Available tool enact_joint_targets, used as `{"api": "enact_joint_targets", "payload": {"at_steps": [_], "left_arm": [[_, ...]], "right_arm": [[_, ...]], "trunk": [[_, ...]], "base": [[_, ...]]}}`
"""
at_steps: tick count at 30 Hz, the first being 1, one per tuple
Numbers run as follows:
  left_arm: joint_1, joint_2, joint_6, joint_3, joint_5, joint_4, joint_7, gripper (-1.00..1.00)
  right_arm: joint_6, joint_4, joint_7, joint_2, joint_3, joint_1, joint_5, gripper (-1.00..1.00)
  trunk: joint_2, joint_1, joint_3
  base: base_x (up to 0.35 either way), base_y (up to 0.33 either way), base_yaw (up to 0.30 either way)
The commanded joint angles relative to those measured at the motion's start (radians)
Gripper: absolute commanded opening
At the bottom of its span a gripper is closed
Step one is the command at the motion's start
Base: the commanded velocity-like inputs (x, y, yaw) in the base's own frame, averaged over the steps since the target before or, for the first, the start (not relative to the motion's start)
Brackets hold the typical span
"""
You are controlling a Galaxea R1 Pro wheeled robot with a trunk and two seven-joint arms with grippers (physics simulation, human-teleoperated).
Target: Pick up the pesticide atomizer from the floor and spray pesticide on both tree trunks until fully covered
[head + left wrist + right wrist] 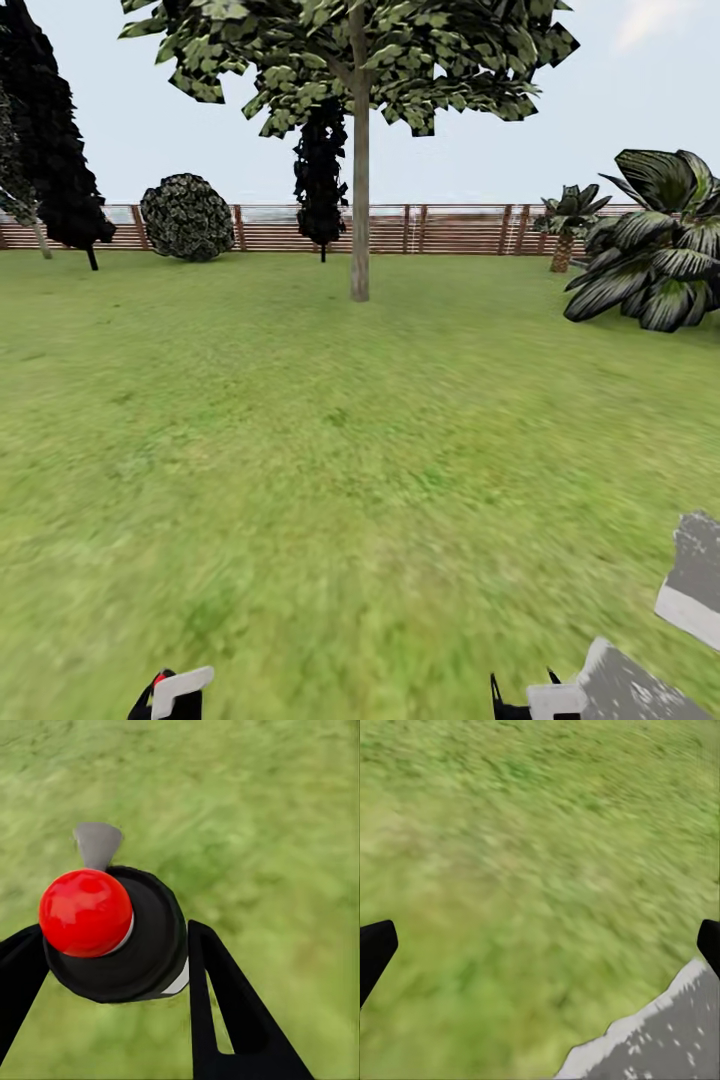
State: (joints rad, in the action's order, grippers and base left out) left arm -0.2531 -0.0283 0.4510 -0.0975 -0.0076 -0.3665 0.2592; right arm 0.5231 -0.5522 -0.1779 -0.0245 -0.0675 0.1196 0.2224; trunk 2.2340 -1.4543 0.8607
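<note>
a: left end effector point(112, 967) is clenched on the pesticide atomizer point(112, 937), one black finger point(240, 1020) on each side of its black cap, red knob and grey nozzle pointing out over the grass point(262, 810). in the head view the bottle's top just peeks up at the bottom left edge point(170, 693).

b: how will it handle?

a: my guess is light, rigid plastic with a rounded, smooth body, so it could twist or slip if squeezed off-centre. holding it across the body just under the cap, as it is now, looks the sound place; it leaves the nozzle free.

b: and further right?

a: straight ahead, well across the lawn, stands a tree point(360, 60) with a pale straight trunk point(360, 200), the brown slat fence point(450, 230) behind it. dark shrubs sit left of it, palms to the right.

b: right side?

a: right end effector point(540, 945) is released, its fingertips spread wide apart over bare grass, nothing between them. grey and white paving stones show at the lower right of the head view.

b: next?

a: likely close in on that trunk; it is still far off.
</note>
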Motion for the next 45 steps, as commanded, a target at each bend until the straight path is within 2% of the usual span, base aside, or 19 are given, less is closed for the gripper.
{"api": "enact_joint_targets", "payload": {"at_steps": [1, 45], "left_arm": [[0.000, 0.000, 0.000, 0.000, 0.000, 0.000, 0.000, -1.00], [0.001, -0.001, 0.000, -0.001, 0.000, 0.000, 0.000, -1.00]], "right_arm": [[0.000, 0.000, 0.000, 0.000, 0.000, 0.000, 0.000, 1.00], [0.000, 0.000, 0.001, 0.000, 0.000, 0.000, -0.001, 1.00]], "trunk": [[0.000, 0.000, 0.000], [0.000, 0.000, 0.000]], "base": [[0.340, 0.000, 0.000], [0.341, 0.000, 0.000]]}}
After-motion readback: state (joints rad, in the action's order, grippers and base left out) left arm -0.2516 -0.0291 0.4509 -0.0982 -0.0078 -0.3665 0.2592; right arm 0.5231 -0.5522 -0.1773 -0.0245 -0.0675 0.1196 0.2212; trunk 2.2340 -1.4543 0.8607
